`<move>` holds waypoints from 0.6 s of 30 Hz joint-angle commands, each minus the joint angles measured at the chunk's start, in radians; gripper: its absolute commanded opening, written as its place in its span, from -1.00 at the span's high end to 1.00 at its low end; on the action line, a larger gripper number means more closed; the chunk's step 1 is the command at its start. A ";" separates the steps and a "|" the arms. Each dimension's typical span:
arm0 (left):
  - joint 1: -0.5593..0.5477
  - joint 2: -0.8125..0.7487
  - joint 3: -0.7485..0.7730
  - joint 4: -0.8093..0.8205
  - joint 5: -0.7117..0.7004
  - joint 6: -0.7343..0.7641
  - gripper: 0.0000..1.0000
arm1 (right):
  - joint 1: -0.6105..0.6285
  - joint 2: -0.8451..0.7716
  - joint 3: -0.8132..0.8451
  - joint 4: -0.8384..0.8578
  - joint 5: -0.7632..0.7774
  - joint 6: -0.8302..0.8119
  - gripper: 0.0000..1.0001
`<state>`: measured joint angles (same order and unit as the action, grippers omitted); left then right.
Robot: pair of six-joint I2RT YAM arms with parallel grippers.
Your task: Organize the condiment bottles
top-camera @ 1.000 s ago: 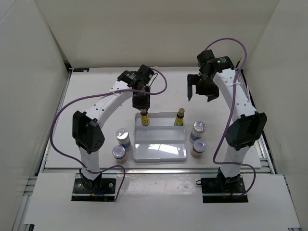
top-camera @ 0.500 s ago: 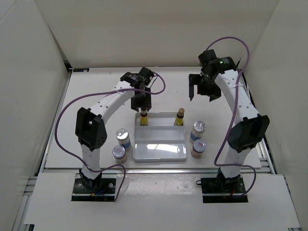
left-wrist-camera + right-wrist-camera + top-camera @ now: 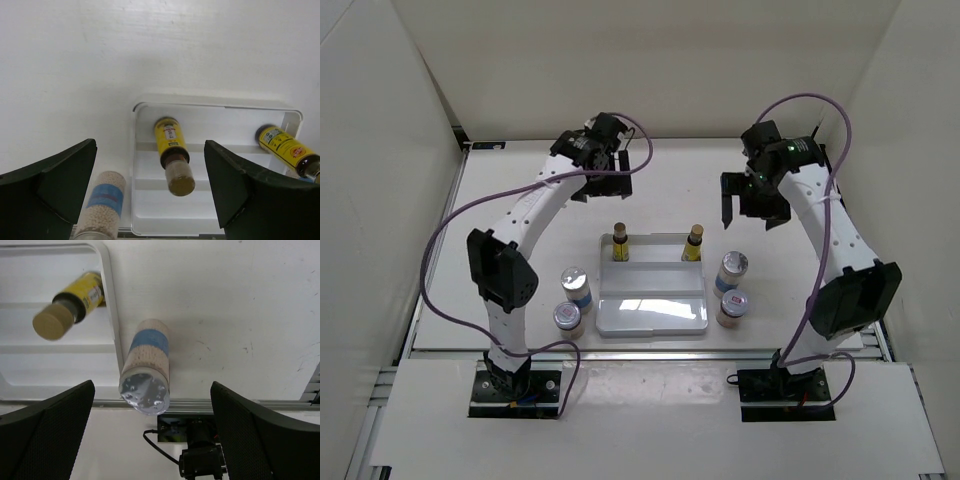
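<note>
okay, white table (image 3: 520, 210), white rack (image 3: 653, 312) at centre frame. left claw (image 3: 604, 189) hangs wide apart and empty above the rack's top edge, right claw (image 3: 748, 213) likewise at upper right. two amber bottles (image 3: 619, 243) stand on the rack's upper step; blue-label bottles (image 3: 577, 288) and red-label bottles (image 3: 567, 320) flank the rack.

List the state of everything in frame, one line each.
left tool, open, empty
right tool, open, empty
left amber bottle, upright, rack's back step
right amber bottle, upright, rack's back step
left blue-label bottle, upright, on table
left red-label bottle, upright, on table
right blue-label bottle, upright, on table
right red-label bottle, upright, on table
rack, only back step occupied
</note>
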<state>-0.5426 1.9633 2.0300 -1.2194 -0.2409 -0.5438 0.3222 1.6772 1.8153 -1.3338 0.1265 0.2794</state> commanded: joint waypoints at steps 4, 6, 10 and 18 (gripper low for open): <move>0.021 -0.197 0.020 -0.026 -0.155 0.036 -1.00 | 0.000 -0.152 -0.183 -0.128 -0.119 -0.014 -1.00; 0.021 -0.259 -0.089 -0.035 -0.164 0.021 -1.00 | 0.000 -0.183 -0.235 -0.137 -0.148 0.010 -1.00; 0.032 -0.343 -0.249 -0.060 -0.155 -0.028 -1.00 | 0.000 -0.214 -0.355 -0.096 -0.174 0.032 -1.00; 0.052 -0.483 -0.525 -0.023 -0.144 -0.054 -1.00 | 0.009 -0.159 -0.364 -0.016 -0.148 0.044 -1.00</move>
<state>-0.5045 1.5581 1.5524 -1.2499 -0.3771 -0.5819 0.3264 1.4952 1.4361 -1.3441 -0.0109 0.3099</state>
